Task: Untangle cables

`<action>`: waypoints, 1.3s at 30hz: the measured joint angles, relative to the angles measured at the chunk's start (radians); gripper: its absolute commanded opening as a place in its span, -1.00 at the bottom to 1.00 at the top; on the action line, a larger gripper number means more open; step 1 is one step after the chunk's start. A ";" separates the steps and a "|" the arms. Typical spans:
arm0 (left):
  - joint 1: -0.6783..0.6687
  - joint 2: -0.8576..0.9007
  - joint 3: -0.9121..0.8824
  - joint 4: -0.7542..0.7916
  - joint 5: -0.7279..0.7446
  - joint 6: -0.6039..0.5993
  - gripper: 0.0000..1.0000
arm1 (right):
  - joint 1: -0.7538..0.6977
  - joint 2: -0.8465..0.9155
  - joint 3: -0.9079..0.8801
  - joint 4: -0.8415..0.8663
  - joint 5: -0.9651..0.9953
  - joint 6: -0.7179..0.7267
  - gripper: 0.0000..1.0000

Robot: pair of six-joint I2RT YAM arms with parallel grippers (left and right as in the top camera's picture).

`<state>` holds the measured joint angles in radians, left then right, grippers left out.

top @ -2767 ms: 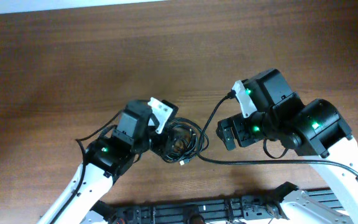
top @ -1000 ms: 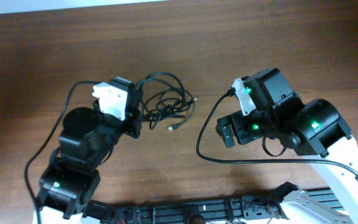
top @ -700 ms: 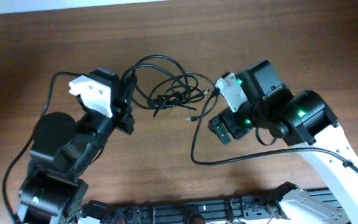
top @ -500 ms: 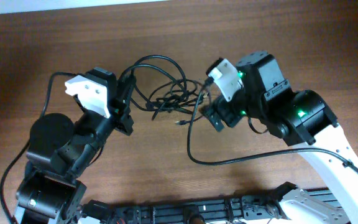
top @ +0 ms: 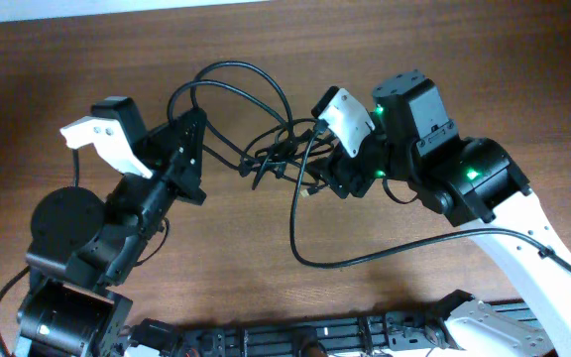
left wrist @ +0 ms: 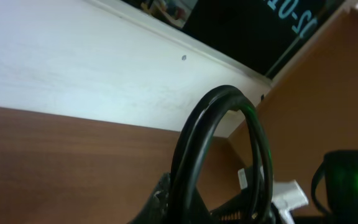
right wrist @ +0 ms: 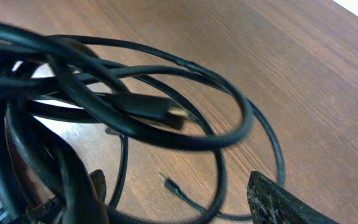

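The cables (top: pixel 274 154) hang in a loose tangle between the two arms, above the middle of the brown wooden table (top: pixel 444 50). Several wide loops arc up and away from the knot towards the far edge.

The left gripper (top: pixel 192 147) is pressed together on the cables at the left side of the tangle. In the left wrist view two black cords (left wrist: pixel 219 134) rise from between its fingers in a tight arch, in front of a white wall (left wrist: pixel 73 62). The pinch point itself is cut off at the bottom of that view.

The right gripper (top: pixel 317 167) sits at the right side of the tangle, its jaws spread apart. In the right wrist view one finger (right wrist: pixel 284 202) stands clear at the lower right with no cord against it. A thick bunch of cords (right wrist: pixel 48 162) crowds the lower left by the other finger. Whether that finger actually touches the bunch is hard to tell, since the view is blurred there.

From the same camera a plug end with a small metal tip (right wrist: pixel 174 114) points right across the loops. A second, thinner metal tip (right wrist: pixel 165 182) lies lower, close to the table surface (right wrist: pixel 278 68).

The right arm's own thicker black cable (top: pixel 365 261) sweeps in a broad curve below the tangle, apart from it.
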<state>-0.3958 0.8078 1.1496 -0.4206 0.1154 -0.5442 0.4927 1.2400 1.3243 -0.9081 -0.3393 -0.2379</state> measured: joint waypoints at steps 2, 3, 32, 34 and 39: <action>0.000 0.000 0.000 0.013 -0.004 -0.023 -1.00 | 0.000 0.000 0.000 0.015 -0.017 -0.004 -0.92; 0.000 0.000 0.001 0.019 -0.008 -0.030 -1.00 | 0.000 0.000 0.000 0.019 -0.021 -0.004 -0.92; 0.135 0.000 0.009 -0.239 -0.098 -0.051 -1.00 | 0.000 -0.178 0.208 -0.051 0.626 0.586 0.98; 0.135 0.000 0.008 -0.209 -0.090 -0.045 -1.00 | 0.000 -0.173 0.210 -0.093 0.631 0.593 0.98; 0.135 0.001 0.008 -0.081 -0.020 -0.006 -1.00 | 0.000 -0.134 0.211 -0.156 0.526 0.494 1.00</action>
<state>-0.2611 0.8085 1.1580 -0.5014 0.0956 -0.5507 0.4923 1.1065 1.5356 -1.0641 0.1871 0.2558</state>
